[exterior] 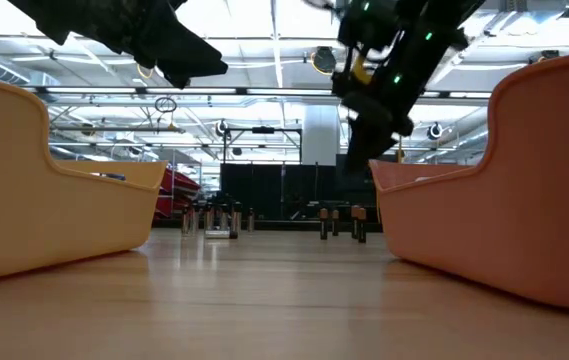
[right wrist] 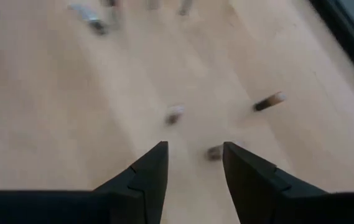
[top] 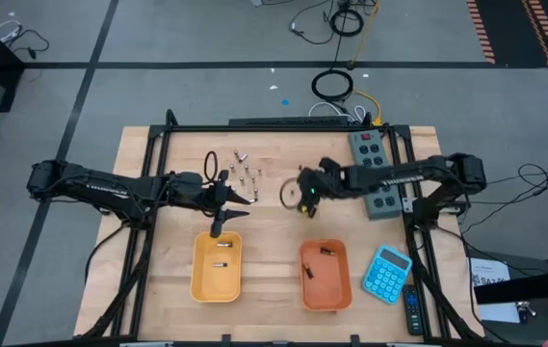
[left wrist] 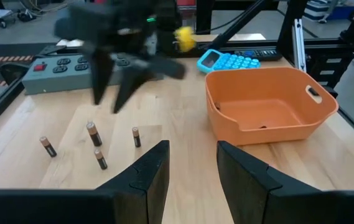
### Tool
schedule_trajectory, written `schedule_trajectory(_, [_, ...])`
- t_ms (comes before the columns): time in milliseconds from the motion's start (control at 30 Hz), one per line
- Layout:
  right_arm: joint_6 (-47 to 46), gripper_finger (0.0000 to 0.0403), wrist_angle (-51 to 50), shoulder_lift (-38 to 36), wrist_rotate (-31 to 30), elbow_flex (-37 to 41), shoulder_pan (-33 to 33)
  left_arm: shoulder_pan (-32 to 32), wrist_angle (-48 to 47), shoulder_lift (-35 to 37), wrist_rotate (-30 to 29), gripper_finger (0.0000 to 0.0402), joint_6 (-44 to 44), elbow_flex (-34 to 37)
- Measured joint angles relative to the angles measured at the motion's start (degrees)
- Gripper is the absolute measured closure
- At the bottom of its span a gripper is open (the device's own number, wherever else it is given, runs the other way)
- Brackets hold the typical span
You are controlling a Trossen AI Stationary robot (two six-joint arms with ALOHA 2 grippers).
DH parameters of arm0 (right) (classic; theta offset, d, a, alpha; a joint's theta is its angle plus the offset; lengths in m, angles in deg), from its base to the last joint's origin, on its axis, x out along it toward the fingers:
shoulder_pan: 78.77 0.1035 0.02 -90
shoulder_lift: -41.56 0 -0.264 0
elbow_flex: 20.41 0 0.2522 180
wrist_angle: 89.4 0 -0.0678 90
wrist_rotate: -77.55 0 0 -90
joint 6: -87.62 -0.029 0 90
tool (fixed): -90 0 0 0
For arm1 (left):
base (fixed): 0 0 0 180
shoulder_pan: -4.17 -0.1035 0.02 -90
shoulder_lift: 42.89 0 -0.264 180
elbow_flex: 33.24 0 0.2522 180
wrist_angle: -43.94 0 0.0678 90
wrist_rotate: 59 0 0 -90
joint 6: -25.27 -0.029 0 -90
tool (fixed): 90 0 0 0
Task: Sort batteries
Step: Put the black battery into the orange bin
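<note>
Two trays, yellow tray (top: 217, 267) at 7 o'clock, orange tray (top: 326, 275) at 5, one per kind. Batteries (top: 245, 175) clustered near 12, unsorted. Left gripper (top: 218, 229) and right gripper (top: 304, 204) both released, empty, poised for pickup.

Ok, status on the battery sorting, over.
Left end effector open, empty, above yellow tray. Right end effector open, empty, over loose batteries. Nothing blocking.

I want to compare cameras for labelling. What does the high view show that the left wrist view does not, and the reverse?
Only the high view shows the yellow tray, the left pincer above its far edge, and the silvery batteries. Only the left wrist view shows four dark batteries separately, with nothing between the left pincer's fingers. Both show the orange tray, calculator and right pincer.
</note>
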Motion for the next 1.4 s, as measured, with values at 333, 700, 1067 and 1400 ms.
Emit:
schedule_trajectory(333, [7.36,0.0257,4.08,6.50,4.27,0.00,-7.77,-0.04,-1.67,0.00,-0.02,0.0258,-0.66,0.00])
schedule_trajectory(700, [9.80,0.0257,5.32,11.15,7.93,0.00,-10.44,-0.04,-4.24,0.00,-0.72,0.0258,-0.44,0.02])
schedule_trajectory(1067, [7.92,0.0294,4.19,12.33,8.64,0.02,-10.36,-0.04,-4.31,0.00,-0.85,0.0258,0.02,0.02])
schedule_trajectory(1400, [6.55,0.0375,2.33,12.24,8.27,-0.02,-10.36,-0.04,-4.15,0.00,-0.87,0.0258,-0.35,0.02])
